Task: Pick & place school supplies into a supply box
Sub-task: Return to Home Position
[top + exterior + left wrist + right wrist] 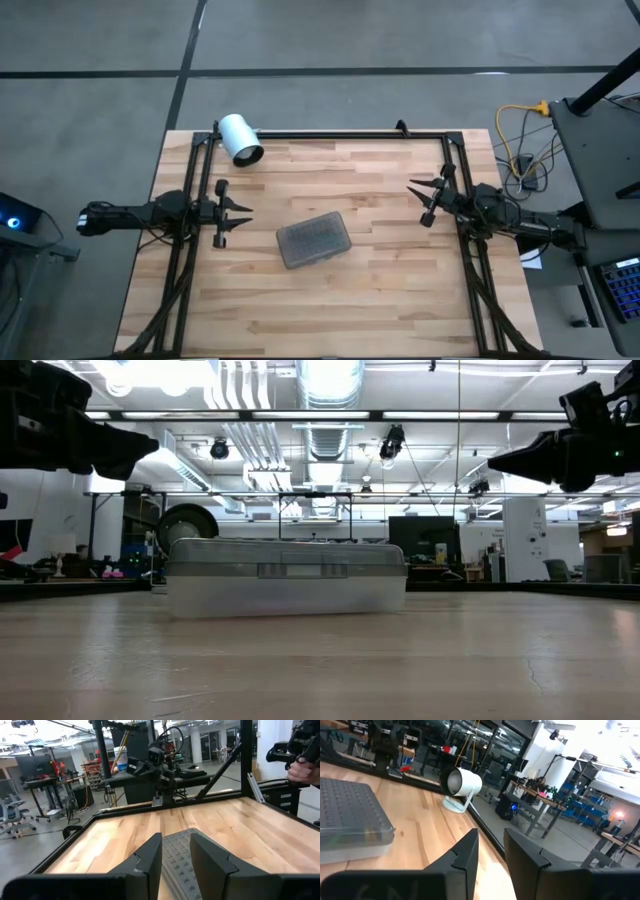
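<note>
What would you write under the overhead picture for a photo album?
Lid shut, the box sits on the table between the robot's left hand and right hand, both open and empty.

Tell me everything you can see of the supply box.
The box is a small rectangular case with rounded corners: clear plastic-looking walls, grey translucent dotted lid, shut. Its contents cannot be made out. It lies flat near the middle of the wooden table, slightly askew to its edges. Only the table touches it; the left gripper and right gripper hang apart, either side.
</note>
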You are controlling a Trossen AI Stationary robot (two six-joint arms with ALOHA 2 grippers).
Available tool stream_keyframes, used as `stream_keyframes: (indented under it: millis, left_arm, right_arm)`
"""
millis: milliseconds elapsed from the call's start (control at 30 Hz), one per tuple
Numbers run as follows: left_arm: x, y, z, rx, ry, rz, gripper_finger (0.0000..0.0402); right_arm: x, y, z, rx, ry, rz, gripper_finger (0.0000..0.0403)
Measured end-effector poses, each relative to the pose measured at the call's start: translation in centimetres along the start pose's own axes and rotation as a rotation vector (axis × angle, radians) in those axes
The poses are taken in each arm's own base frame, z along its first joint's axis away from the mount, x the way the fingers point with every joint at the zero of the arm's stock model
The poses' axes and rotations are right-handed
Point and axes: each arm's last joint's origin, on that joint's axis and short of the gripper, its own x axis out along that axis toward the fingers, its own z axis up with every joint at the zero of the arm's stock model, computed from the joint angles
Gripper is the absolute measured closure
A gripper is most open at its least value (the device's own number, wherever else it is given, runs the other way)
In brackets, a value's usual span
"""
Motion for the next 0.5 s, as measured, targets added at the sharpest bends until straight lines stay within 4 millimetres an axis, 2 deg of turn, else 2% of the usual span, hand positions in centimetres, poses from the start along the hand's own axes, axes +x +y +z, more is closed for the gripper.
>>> stream_keyframes:
  millis: [233, 500]
  left_arm:
    - [0.16, -0.04, -0.22, 0.000, 0.027, -0.004, 0.0315]
    - [0.45, -0.10, -0.62, 0.004, 0.077, -0.012, 0.0315]
  right_arm:
    - [0.00, 0.06, 0.00, -0.001, -0.005, 0.020, 0.0332]
    - [-0.04, 0.53, -0.05, 0.003, -0.036, 0.159, 0.0330]
